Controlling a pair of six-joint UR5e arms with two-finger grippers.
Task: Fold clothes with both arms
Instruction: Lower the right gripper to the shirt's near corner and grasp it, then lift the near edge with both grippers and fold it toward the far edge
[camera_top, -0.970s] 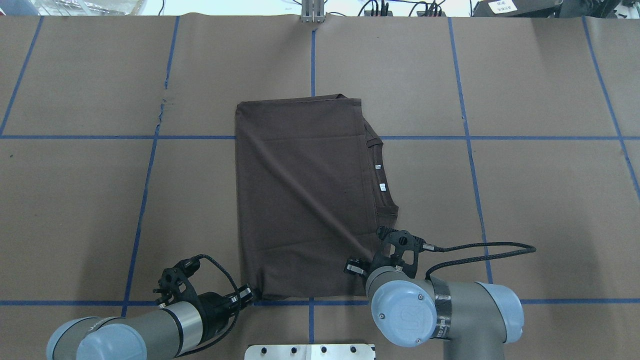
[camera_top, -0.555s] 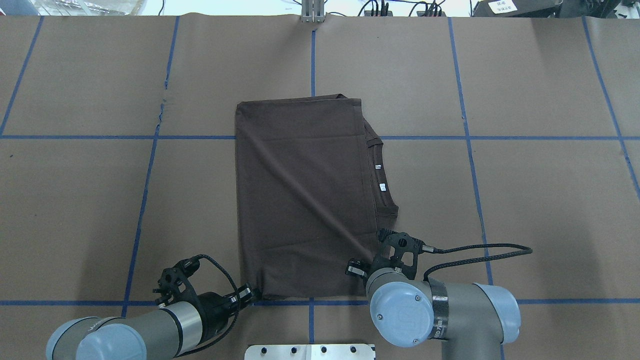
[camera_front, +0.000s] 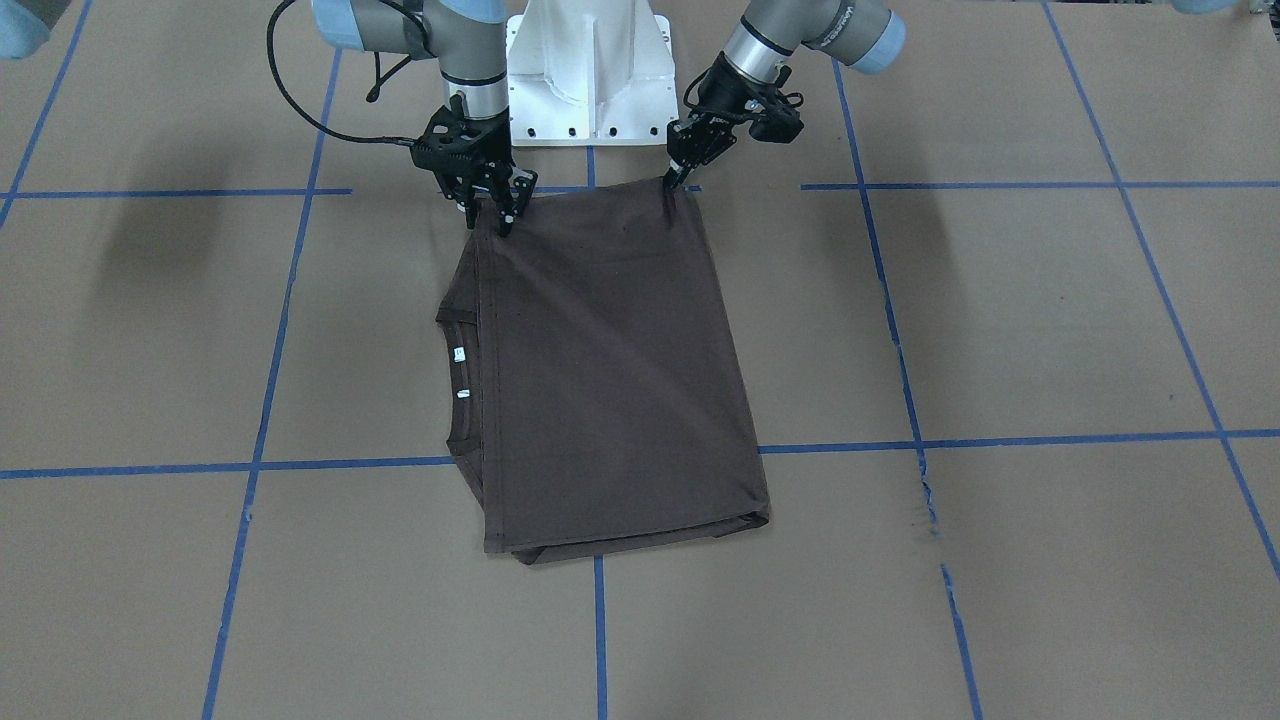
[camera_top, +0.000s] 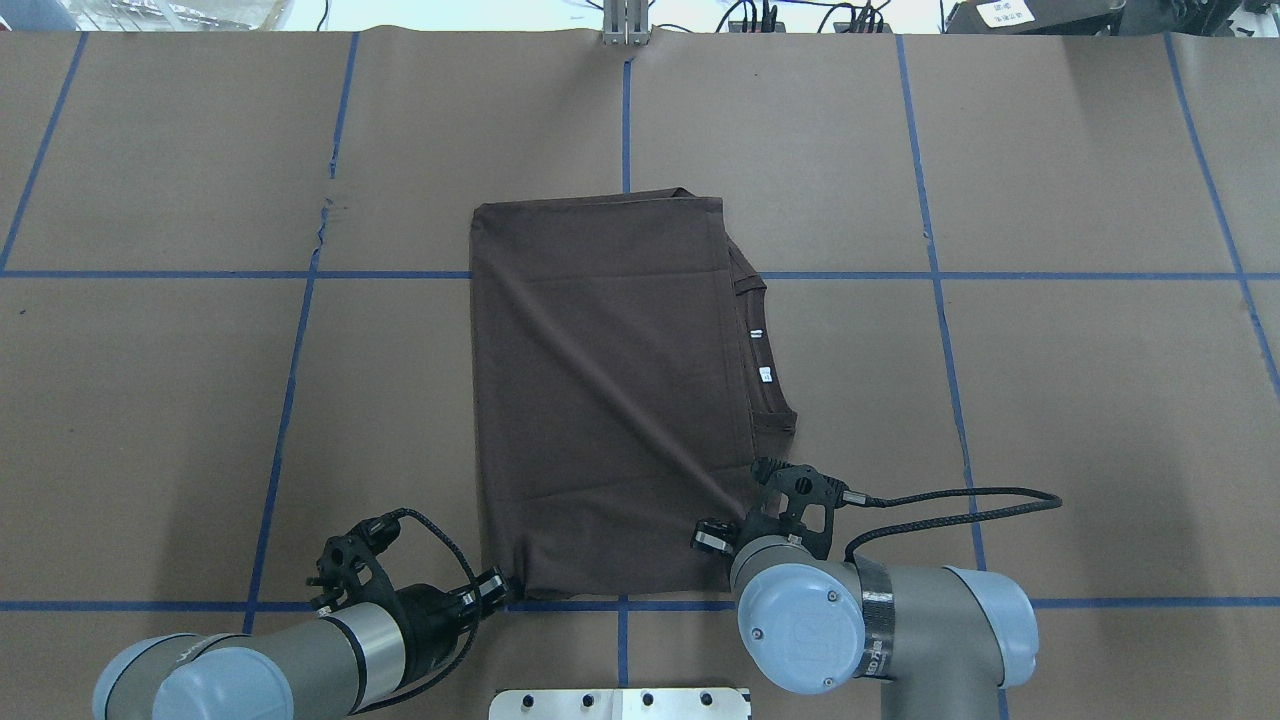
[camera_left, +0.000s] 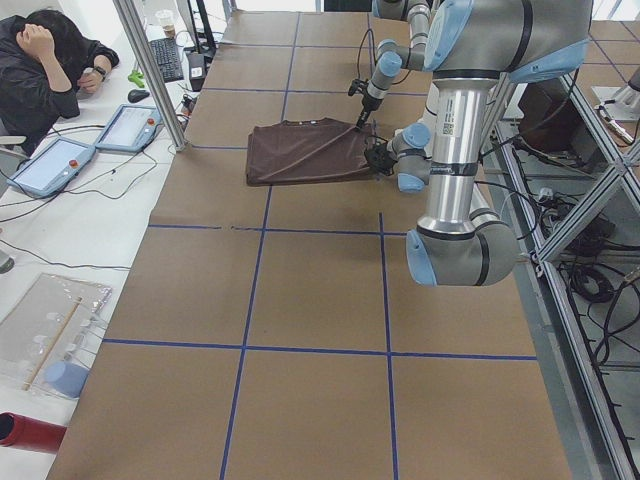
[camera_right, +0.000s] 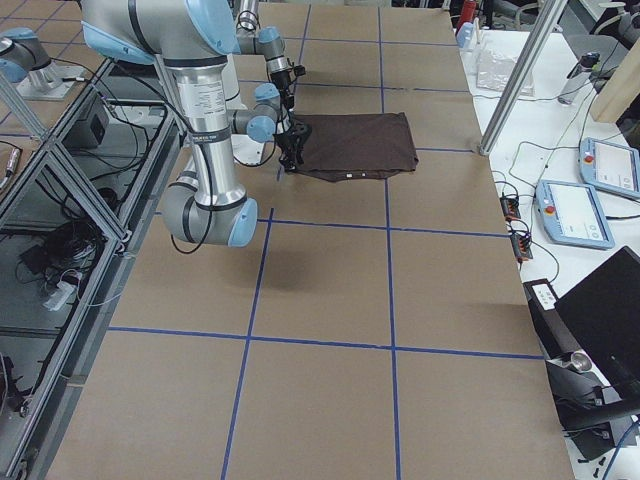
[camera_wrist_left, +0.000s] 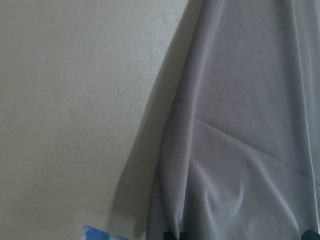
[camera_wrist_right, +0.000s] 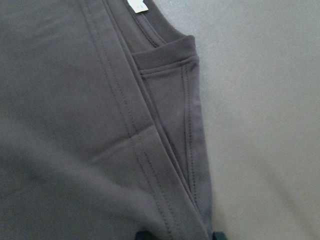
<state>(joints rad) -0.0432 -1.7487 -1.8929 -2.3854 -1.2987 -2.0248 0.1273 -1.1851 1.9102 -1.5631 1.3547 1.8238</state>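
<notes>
Left claw (camera_front: 673, 180) pinches and right claw (camera_front: 492, 214) closes on near corners of T-shirt (camera_top: 600, 400) lying lengthwise away, collar (camera_top: 772, 412) rightward.

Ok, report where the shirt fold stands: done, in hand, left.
Done: the T-shirt lies folded into a rectangle, its collar peeking out on one side. In hand: the left gripper pinches a robot-side corner and the right gripper is closing on the other. Left: probably carrying that edge over to the far edge, then letting go.

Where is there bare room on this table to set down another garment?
Free: the wide bare squares of the table on either side of the T-shirt, and the strip beyond it. Crowded: the robot-side edge, where the left gripper and right gripper meet its corners.
</notes>
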